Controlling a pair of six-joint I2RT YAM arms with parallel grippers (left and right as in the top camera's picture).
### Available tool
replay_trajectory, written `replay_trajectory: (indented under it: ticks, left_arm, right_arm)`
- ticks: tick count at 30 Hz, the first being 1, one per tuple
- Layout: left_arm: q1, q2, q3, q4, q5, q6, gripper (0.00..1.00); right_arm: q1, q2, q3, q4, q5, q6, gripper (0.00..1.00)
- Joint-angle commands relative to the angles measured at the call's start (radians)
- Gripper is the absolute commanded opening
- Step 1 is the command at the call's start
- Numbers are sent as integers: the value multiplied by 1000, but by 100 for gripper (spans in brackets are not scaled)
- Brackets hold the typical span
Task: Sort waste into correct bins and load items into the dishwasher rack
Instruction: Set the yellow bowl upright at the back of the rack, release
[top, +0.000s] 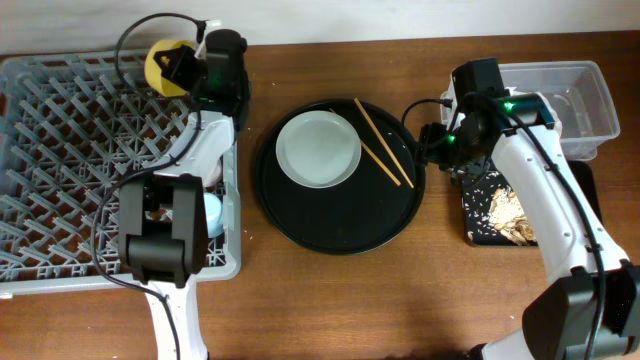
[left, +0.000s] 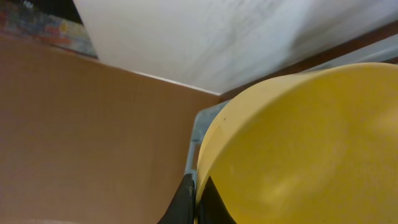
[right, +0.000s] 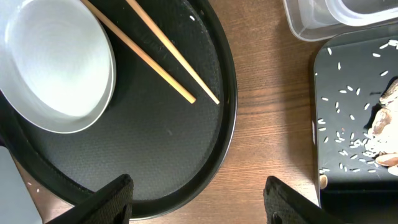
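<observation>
Grey plastic lattice forms the dishwasher rack (top: 70, 140), set along the left edge of the bench. At its far wall the yellow bowl (top: 160, 66) is clamped by the rim between the closed fingers of the left gripper (left: 196, 202). A light blue cup (top: 214, 212) is seen inside the rack by its right wall, partly hidden by the left arm. Mid-bench, a round black tray (top: 340, 225) is laid with the pale plate (top: 317, 148) and two chopsticks (top: 382, 142) beside it. A clear tub (top: 590, 100) is placed at the far right corner. Just nearer, a shallow black tray (top: 476, 230) is strewn with beige food scraps (top: 510, 212) and rice grains. The right gripper (right: 198, 199) is held part open and empty between the two trays.
</observation>
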Motion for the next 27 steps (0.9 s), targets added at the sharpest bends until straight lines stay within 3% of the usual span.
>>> replay_trajectory:
  ticks: [1, 13, 27]
  left_arm:
    - [8, 0, 8, -13, -24, 28, 0]
    - [0, 0, 8, -324, 68, -185, 0]
    - [-44, 0, 8, -374, 108, -168, 0]
  right_arm:
    - [-1, 8, -2, 8, 12, 0, 69]
    - [-1, 8, -3, 8, 12, 0, 71]
    - [-1, 8, -6, 9, 13, 0, 70]
